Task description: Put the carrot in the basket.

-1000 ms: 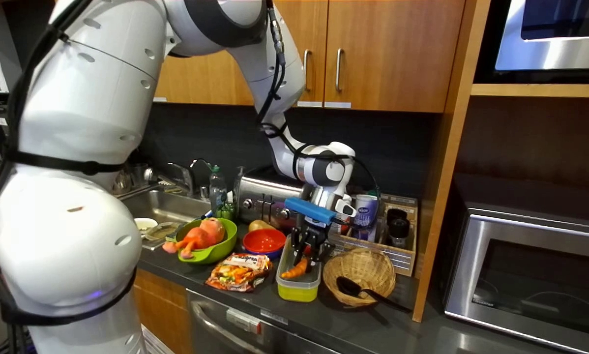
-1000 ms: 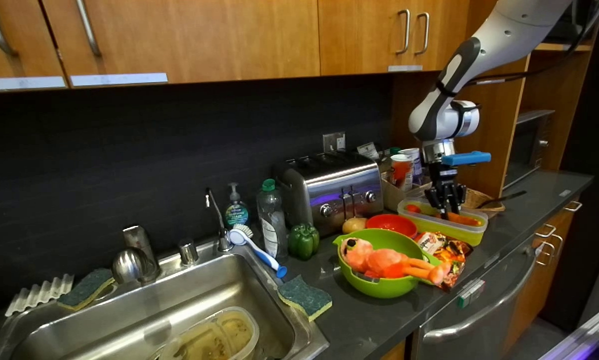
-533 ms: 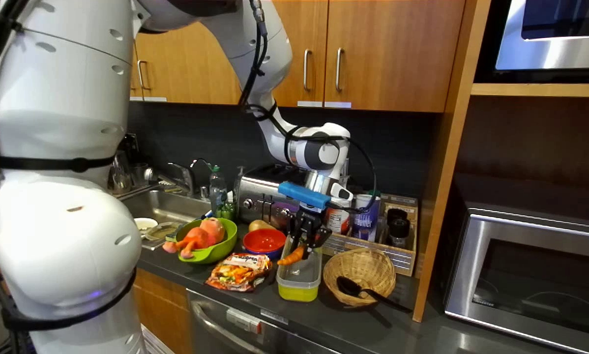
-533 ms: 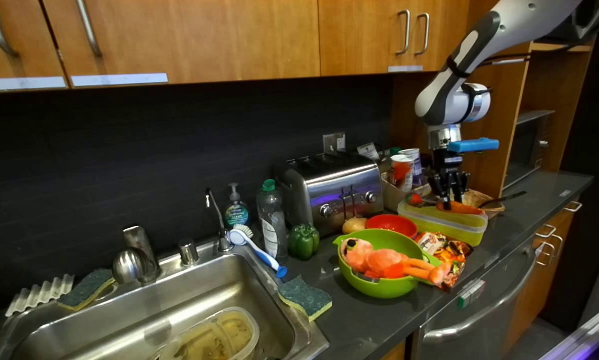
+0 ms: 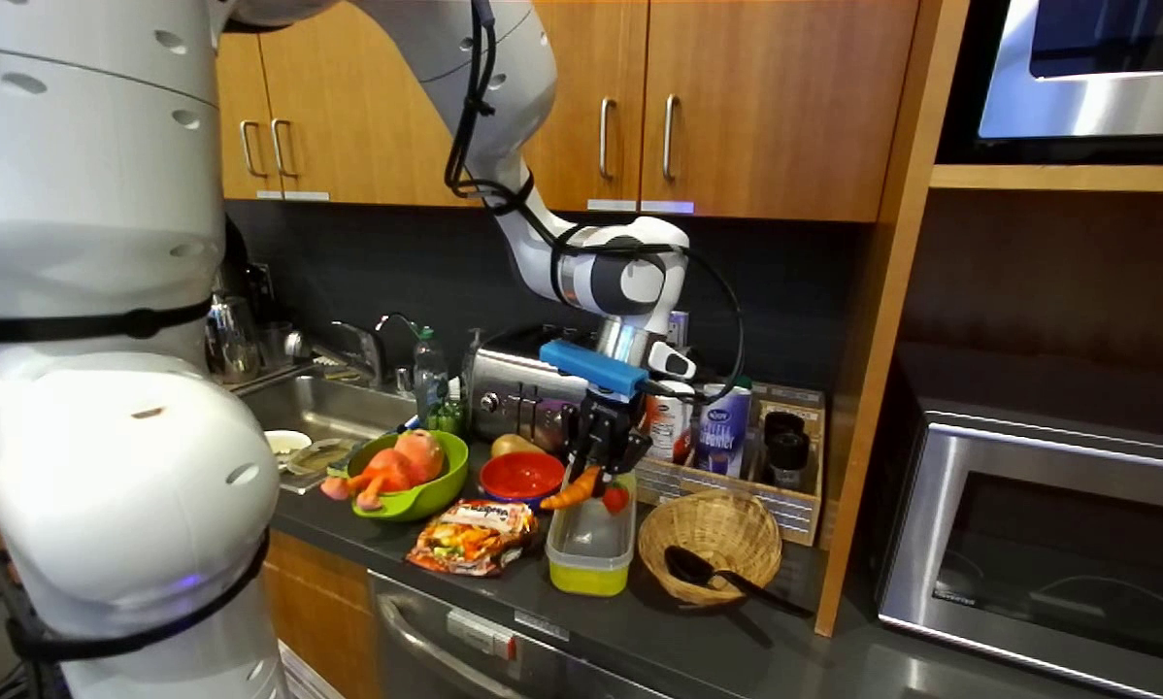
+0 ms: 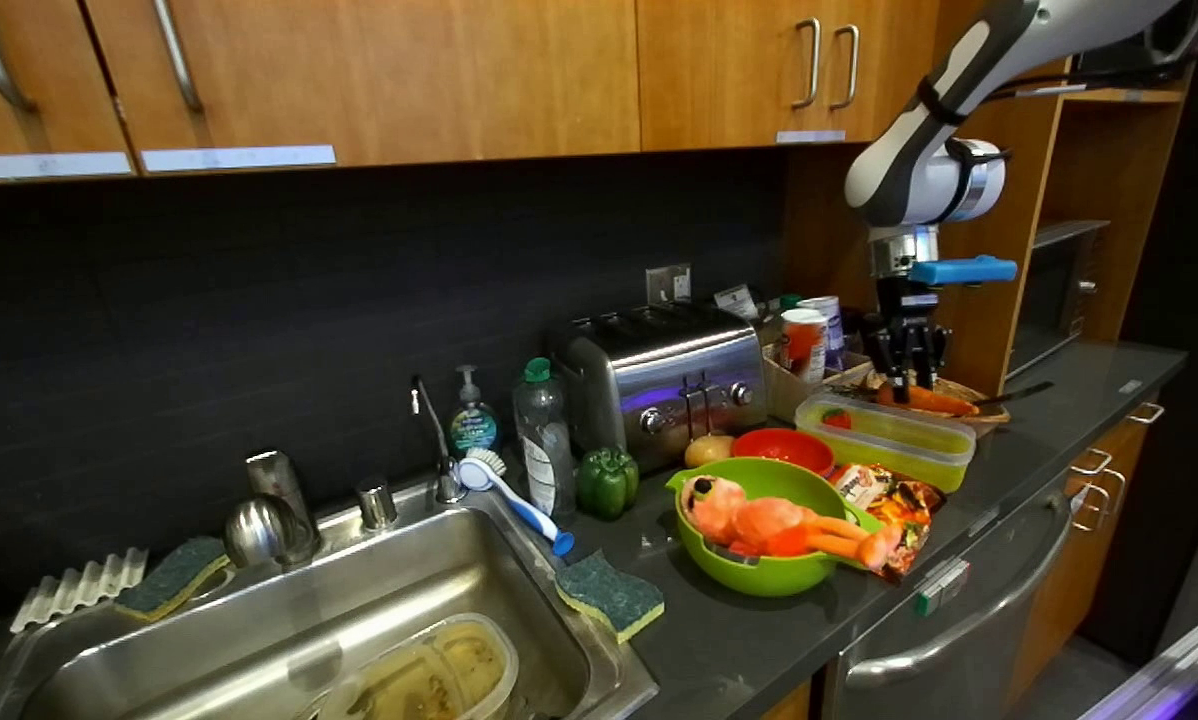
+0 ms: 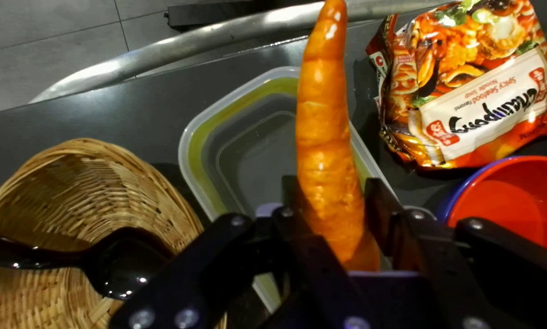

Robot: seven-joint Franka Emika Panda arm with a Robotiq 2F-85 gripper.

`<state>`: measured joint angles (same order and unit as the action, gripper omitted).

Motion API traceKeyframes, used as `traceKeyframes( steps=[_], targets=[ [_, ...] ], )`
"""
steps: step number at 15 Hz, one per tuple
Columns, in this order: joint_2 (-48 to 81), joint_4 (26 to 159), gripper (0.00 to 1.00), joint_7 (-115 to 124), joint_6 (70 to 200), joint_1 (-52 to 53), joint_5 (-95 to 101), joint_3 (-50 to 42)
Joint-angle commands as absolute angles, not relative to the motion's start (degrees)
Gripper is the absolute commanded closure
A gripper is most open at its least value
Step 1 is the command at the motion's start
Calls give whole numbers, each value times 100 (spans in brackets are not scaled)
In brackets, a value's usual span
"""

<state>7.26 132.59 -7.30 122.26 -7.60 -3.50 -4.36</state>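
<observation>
The carrot is bright orange and glossy, thick at one end and narrowing in a slight curve to a blunt tip, its skin crossed by shallow creases and dotted with small highlights. The gripper clasps it near the thick end, a dark finger against either side, and holds it in the air above a translucent, yellow-green tub in which a small red fruit lies. The wicker basket stands just beside the tub, a black spoon resting in it with its handle across the rim. Smooth dark grey, the counter also carries a noodle packet, a red bowl and a shiny steel toaster. A black wall runs behind, warm wooden cabinets hang above, and a steel sink is let into the countertop.
</observation>
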Motion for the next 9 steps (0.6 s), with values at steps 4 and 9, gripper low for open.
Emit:
traceKeyframes(
  steps=[4, 9],
  targets=[
    [403, 13488, 86, -772, 12169, -744, -423, -504],
    [199, 13507, 86, -850, 12190, -826, -563, -611]
  ],
)
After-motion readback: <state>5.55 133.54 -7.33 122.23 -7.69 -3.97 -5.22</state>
